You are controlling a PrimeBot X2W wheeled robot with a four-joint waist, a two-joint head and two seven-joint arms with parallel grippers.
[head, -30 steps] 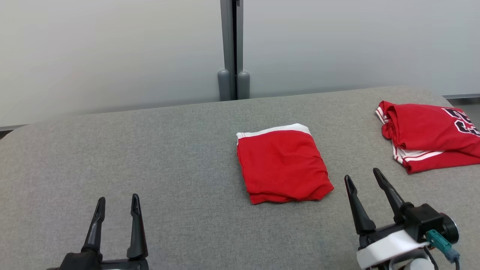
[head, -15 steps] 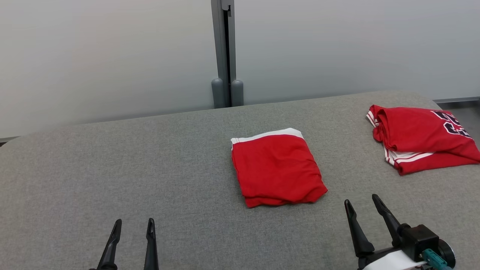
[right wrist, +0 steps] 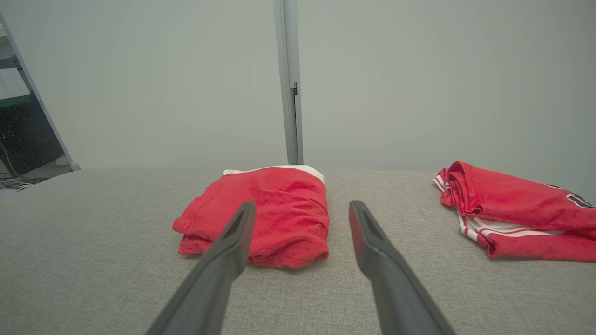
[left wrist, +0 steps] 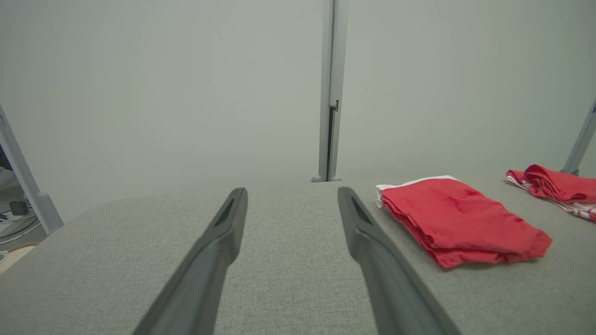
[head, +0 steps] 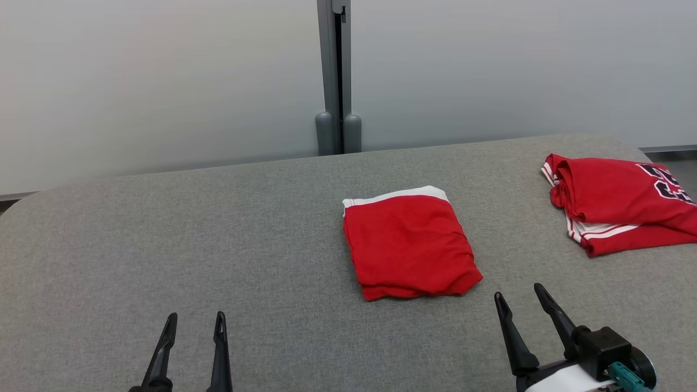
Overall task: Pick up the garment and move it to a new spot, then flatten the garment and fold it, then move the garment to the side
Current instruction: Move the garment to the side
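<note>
So the left gripper [head: 196, 314] and right gripper [head: 518, 291] are wide open, empty. The folded garment [head: 411, 247] sits mid tabletop [head: 218, 228]; snagging just 1 layer could undo it.

Folded garment [head: 411, 247] lies on the table [head: 163, 228], about mid-depth, a bit right of centre, clear of every edge. Its banded end faces the far edge. Jersey [head: 621, 201] lies on the table at the far right corner, running up to the right edge, well apart from the folded garment. Post [head: 337, 76] stands behind the far edge, slightly left of the folded garment. Left gripper [head: 196, 316] sits over the near edge, left of the folded garment and well apart from it. Right gripper [head: 517, 291] sits over the near edge, near the folded garment's near right corner, not touching it.
</note>
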